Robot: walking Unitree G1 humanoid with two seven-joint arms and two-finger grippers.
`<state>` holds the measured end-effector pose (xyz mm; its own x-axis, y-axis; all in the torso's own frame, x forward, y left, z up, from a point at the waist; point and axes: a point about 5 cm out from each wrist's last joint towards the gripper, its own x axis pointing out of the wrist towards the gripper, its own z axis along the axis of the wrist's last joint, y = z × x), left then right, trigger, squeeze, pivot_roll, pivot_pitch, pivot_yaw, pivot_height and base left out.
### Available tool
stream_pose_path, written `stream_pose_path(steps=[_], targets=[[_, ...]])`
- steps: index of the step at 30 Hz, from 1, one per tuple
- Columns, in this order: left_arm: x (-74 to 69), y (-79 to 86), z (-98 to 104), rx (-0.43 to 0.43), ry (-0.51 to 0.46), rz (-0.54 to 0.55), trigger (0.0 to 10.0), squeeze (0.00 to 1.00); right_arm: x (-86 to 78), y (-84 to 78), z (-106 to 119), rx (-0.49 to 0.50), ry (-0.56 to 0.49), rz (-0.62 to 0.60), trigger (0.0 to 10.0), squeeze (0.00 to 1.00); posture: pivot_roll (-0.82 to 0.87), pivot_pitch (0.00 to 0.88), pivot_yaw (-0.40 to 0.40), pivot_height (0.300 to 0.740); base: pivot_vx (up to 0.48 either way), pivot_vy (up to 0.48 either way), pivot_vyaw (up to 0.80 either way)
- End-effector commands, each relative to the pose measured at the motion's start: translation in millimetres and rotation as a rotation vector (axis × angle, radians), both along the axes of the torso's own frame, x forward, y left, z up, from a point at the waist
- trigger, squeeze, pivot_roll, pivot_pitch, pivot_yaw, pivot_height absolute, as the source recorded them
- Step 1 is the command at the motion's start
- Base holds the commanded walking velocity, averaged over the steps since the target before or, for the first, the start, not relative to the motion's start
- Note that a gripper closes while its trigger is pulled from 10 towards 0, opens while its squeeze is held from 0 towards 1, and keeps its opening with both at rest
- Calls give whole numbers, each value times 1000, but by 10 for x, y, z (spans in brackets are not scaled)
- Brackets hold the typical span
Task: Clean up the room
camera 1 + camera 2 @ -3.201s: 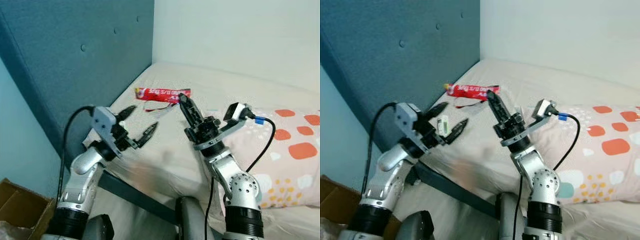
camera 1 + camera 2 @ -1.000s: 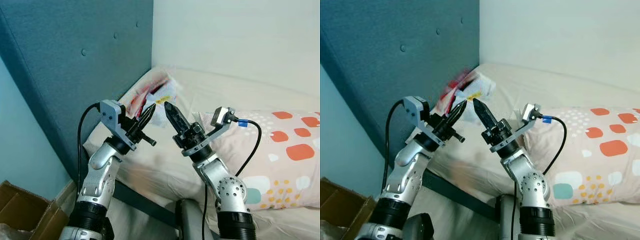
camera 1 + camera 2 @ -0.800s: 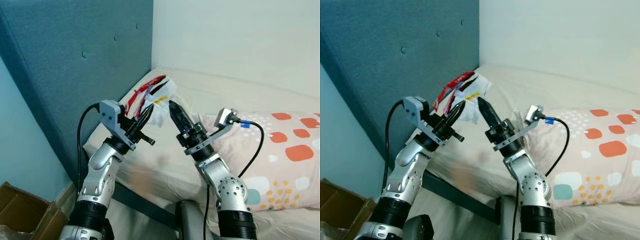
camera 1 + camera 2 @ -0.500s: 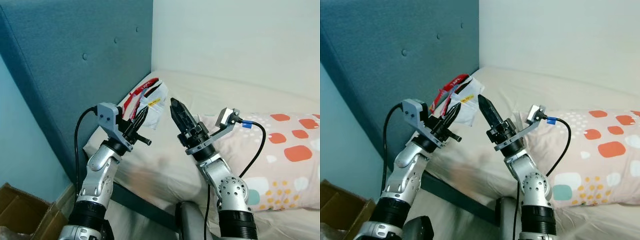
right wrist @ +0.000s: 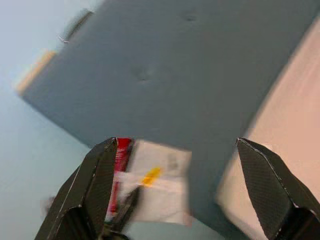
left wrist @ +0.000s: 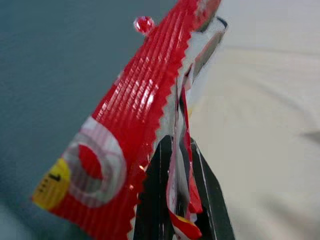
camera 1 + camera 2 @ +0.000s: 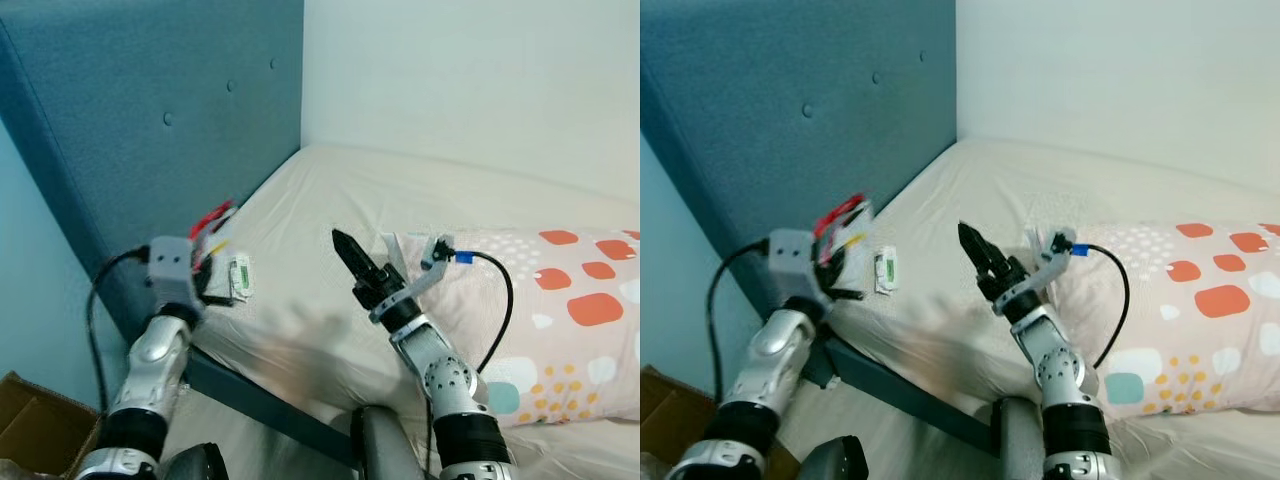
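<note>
Lowered to frame left, my left gripper (image 6: pixel 177 200) grips the wrappers (image 6: pixel 125 130); right gripper (image 5: pixel 185 200) spread; binning and small packet (image 7: pixel 239 277) remain.

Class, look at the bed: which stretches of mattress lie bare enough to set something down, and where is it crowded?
Bare: the mattress between the white wall and the spotted pillow, up to the blue headboard. Crowded: the near-left edge, with a small packet and the left gripper shut on red and white wrappers.
</note>
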<state>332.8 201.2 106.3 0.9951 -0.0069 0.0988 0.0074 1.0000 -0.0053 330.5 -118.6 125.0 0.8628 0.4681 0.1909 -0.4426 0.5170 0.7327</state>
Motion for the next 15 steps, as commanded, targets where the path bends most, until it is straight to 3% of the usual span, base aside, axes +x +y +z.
stream_pose_path(steps=[1,2,15], targets=[[-42,50,-97,15,39,28,4863,0,-6,29,-109,-60,44,3,10000,0,-92,29,-28,555,0,0,0],[-56,49,-146,7,57,38,10000,0,-1,-14,-181,-75,71,-18,10000,0,-94,24,-21,560,0,0,0],[-100,-56,-435,-40,176,46,10000,0,-70,-208,-615,-204,214,-88,10000,0,-84,31,-21,600,0,0,0]])
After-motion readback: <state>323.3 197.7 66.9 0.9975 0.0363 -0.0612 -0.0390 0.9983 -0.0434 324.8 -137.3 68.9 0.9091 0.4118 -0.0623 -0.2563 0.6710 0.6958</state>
